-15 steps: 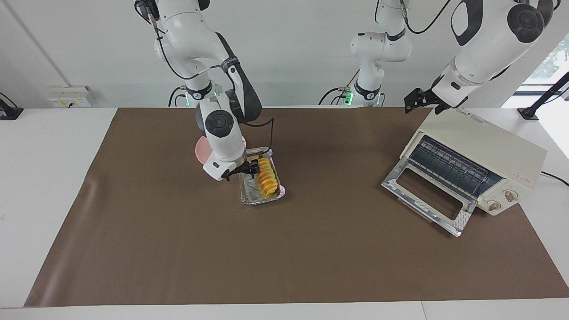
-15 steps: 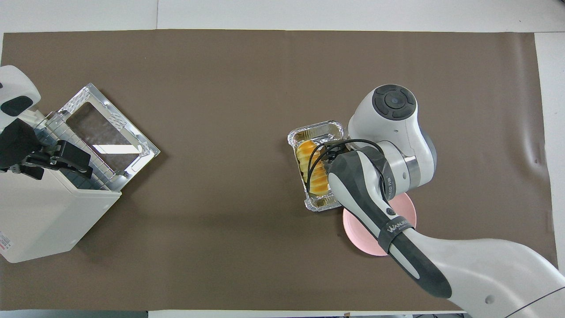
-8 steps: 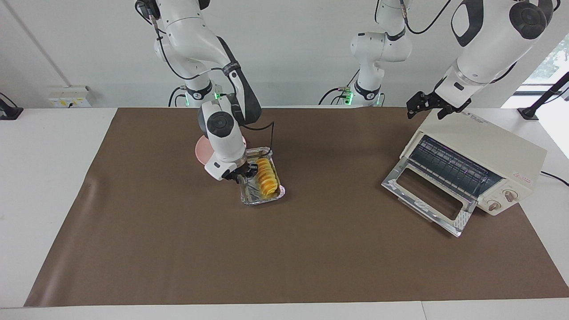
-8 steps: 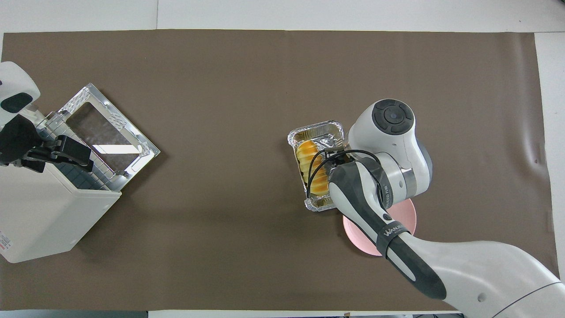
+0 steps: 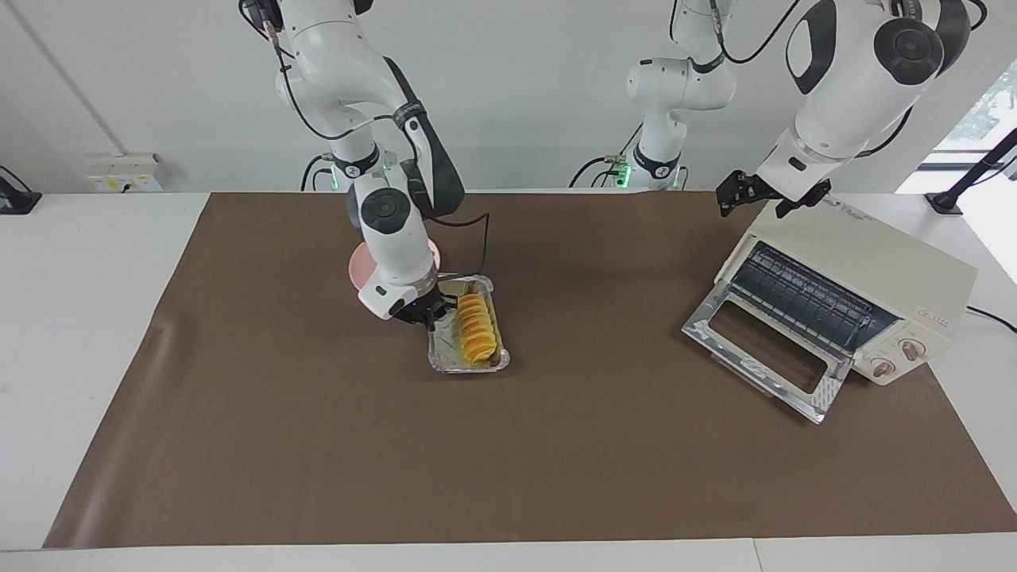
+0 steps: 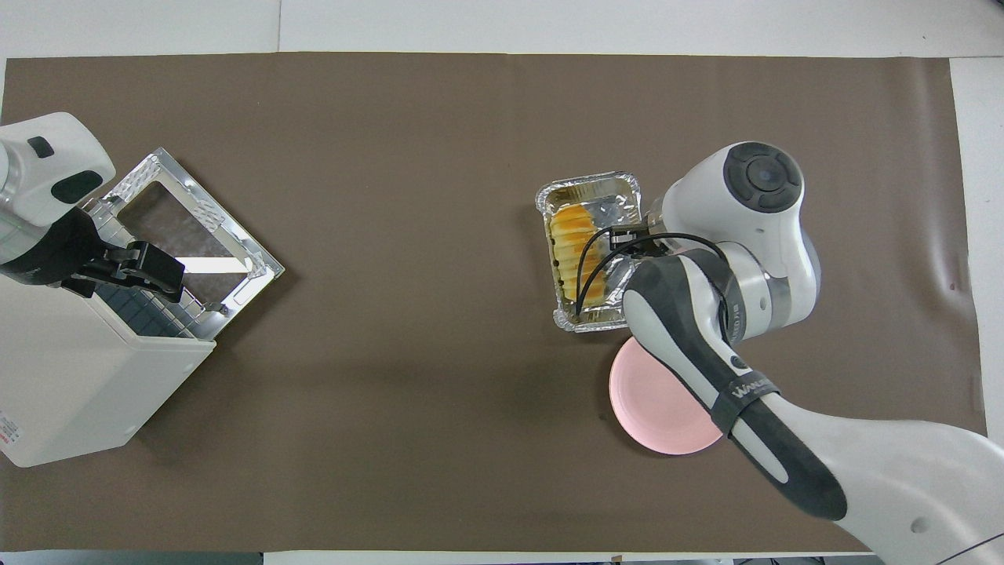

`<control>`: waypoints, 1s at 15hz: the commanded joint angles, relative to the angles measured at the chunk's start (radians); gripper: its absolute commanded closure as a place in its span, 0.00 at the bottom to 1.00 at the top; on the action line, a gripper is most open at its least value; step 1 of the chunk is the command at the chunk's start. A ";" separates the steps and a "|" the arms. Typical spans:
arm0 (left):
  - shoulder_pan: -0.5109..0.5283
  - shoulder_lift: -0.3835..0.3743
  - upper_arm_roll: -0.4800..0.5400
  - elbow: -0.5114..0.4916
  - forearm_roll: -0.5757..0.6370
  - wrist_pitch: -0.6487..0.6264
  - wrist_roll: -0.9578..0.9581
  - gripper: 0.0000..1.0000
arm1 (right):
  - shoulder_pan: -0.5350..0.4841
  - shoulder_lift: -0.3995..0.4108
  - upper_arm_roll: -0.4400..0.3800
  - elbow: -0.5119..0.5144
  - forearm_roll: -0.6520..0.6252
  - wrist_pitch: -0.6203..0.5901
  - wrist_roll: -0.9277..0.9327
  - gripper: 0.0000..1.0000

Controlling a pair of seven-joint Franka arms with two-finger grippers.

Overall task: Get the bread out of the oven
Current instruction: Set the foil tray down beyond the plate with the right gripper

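The bread (image 5: 475,327) (image 6: 575,253), a ridged orange-yellow loaf, lies in a crinkled foil tray (image 5: 469,364) (image 6: 588,185) on the brown mat, mid-table. My right gripper (image 5: 430,312) (image 6: 627,245) is low at the tray's long side toward the right arm's end and is shut on its rim. The cream oven (image 5: 862,266) (image 6: 78,392) stands at the left arm's end with its glass door (image 5: 763,349) (image 6: 188,227) folded down and a bare wire rack showing. My left gripper (image 5: 735,195) (image 6: 149,271) hovers over the oven's top front edge.
A pink plate (image 5: 357,266) (image 6: 667,400) lies on the mat beside the tray, nearer to the robots, partly under the right arm. The oven's open door juts out over the mat. The oven's two knobs (image 5: 898,357) face away from the robots.
The foil tray with the bread has slid a little away from the robots along with my right gripper, uncovering more of the pink plate. My left gripper has shifted slightly above the oven.
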 commanded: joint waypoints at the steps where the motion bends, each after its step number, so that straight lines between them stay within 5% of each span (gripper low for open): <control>1: 0.023 -0.011 -0.010 -0.018 0.015 0.038 0.015 0.00 | -0.068 0.029 0.011 0.076 0.084 -0.025 -0.027 1.00; 15: 0.022 -0.025 -0.005 -0.016 0.015 0.035 0.005 0.00 | -0.214 0.090 0.006 0.050 0.122 0.065 -0.314 1.00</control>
